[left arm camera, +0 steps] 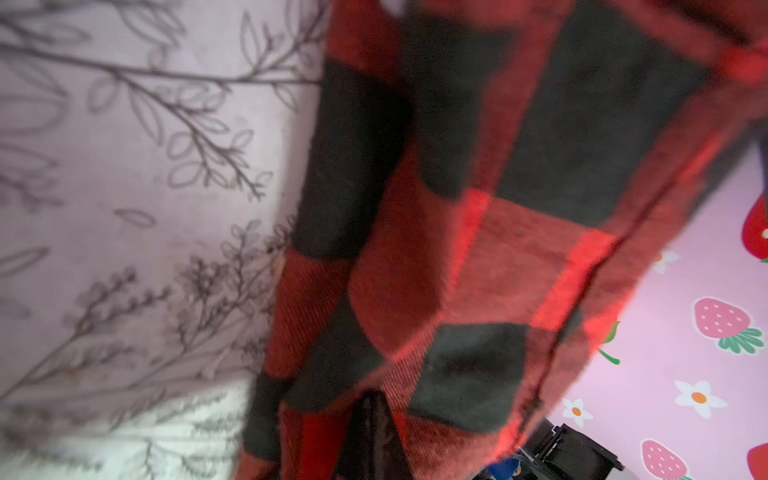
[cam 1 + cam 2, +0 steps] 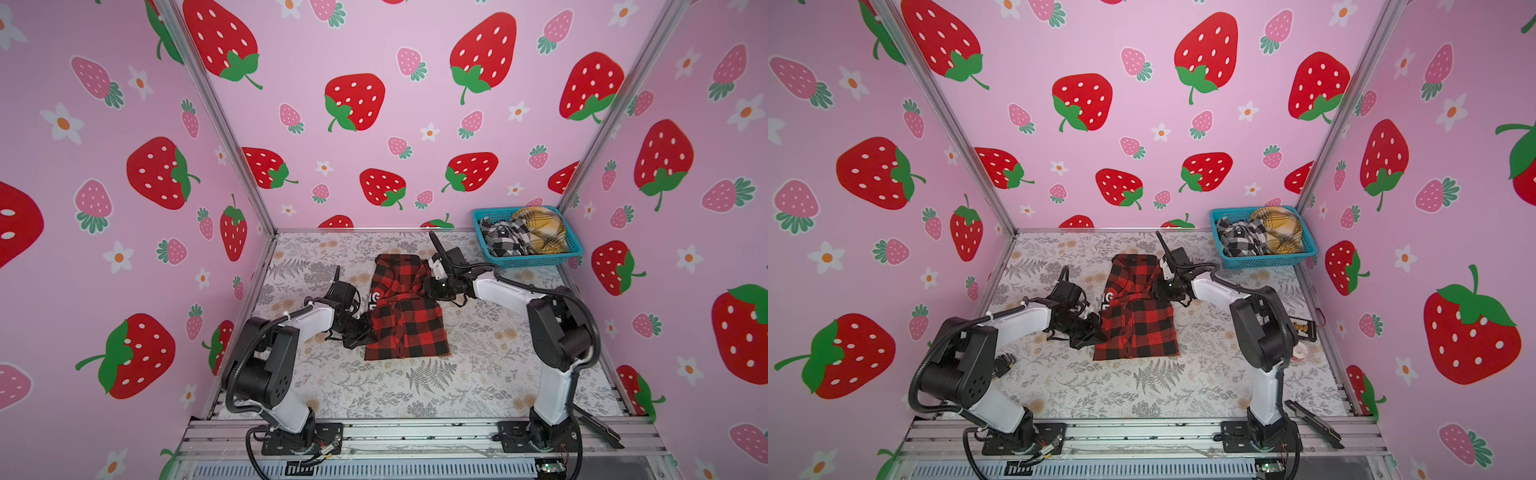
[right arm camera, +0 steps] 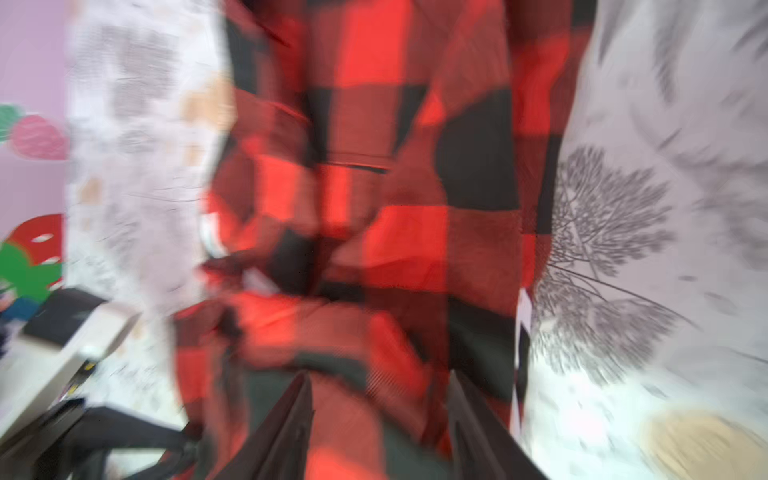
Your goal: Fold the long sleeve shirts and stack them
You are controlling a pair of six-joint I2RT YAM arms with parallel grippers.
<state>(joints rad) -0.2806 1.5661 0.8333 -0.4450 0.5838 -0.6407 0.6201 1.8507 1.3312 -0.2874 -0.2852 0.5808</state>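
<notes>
Jaws pressed together, the left gripper [image 1: 374, 405] appeared to pinch the left edge of the red-and-black shirt [image 2: 405, 328]. The right gripper [image 3: 380, 376] stood with its jaws apart over the cloth at the shirt's right side, holding nothing that could be made out in the blurred wrist view.

In both top views the shirt lay at the centre of the table [image 2: 478, 374], partly folded. A layer was doubled over its lower half, and a white-lettered black band showed at its left edge. The black-and-white shirt [image 2: 500, 241] and the yellow shirt [image 2: 540, 232] sat crumpled together in the basket [image 2: 536, 262] at the upper right of the tabletop, well apart from both grippers.

The cloth looked soft, light and limp. It would likely sag and bunch from any single pinch point, and loose layers could slide off one another rather than turn as one piece. The better holds seemed to be hems and fold edges, taken at two spread points, one per gripper, so that a panel could be carried over flat. A pinch deep in the middle risked picking up several layers at once.
</notes>
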